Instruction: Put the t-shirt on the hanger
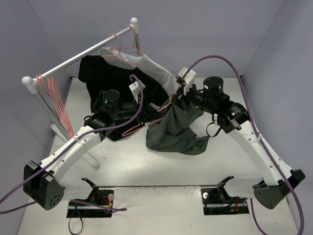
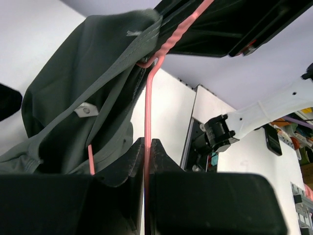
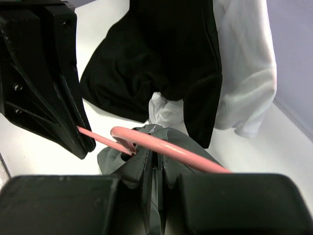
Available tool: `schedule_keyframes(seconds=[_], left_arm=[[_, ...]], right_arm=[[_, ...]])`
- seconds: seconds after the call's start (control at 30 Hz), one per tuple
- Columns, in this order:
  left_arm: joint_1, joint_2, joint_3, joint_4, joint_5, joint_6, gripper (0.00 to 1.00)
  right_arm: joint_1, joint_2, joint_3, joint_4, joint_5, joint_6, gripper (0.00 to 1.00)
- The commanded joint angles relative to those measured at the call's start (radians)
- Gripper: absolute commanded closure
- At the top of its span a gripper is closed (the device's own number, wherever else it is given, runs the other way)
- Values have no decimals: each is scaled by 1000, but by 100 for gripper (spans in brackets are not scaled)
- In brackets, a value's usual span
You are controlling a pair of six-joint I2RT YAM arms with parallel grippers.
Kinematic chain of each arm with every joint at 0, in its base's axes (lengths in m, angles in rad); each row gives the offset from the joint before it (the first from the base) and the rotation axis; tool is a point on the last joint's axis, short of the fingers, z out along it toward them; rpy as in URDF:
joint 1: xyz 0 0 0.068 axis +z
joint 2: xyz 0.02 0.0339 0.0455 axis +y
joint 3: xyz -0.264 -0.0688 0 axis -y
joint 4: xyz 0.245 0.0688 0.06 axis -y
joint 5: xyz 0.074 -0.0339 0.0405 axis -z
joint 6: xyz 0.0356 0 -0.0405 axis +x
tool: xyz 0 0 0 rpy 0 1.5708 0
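Since we're clearly mid-job, here's where we stand. Our left gripper [image 2: 148, 147] has its jaws pressed together on the hanger [image 2: 148, 107] wire. Our right gripper [image 3: 155, 156] is pinching t-shirt [image 3: 188, 143] cloth right beside the hanger's twisted part. The t-shirt hangs bunched up just off centre toward 3 o'clock, with its bottom seemingly on the table [image 1: 146, 166]. From the left wrist some wire looks to be inside the cloth, so we'd guess it's partly threaded. What's left: spread it over both hanger arms, then maybe hang it on the rail [image 1: 83, 54] at 11 o'clock.
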Motion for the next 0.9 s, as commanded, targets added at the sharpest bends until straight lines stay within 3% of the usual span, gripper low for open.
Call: schedule_keyframes(seconds=[0.0, 0.23, 0.5, 0.87], left_arm=[[0, -12, 68, 182, 62, -54, 100], [2, 14, 13, 329, 82, -140, 100], [14, 14, -17, 337, 71, -139, 100], [19, 17, -30, 337, 69, -131, 100]], right_arm=[[9, 19, 65, 70, -80, -24, 98], [10, 11, 36, 70, -80, -31, 98], [6, -39, -19, 69, -10, -20, 94], [-12, -32, -52, 67, 12, 20, 80]])
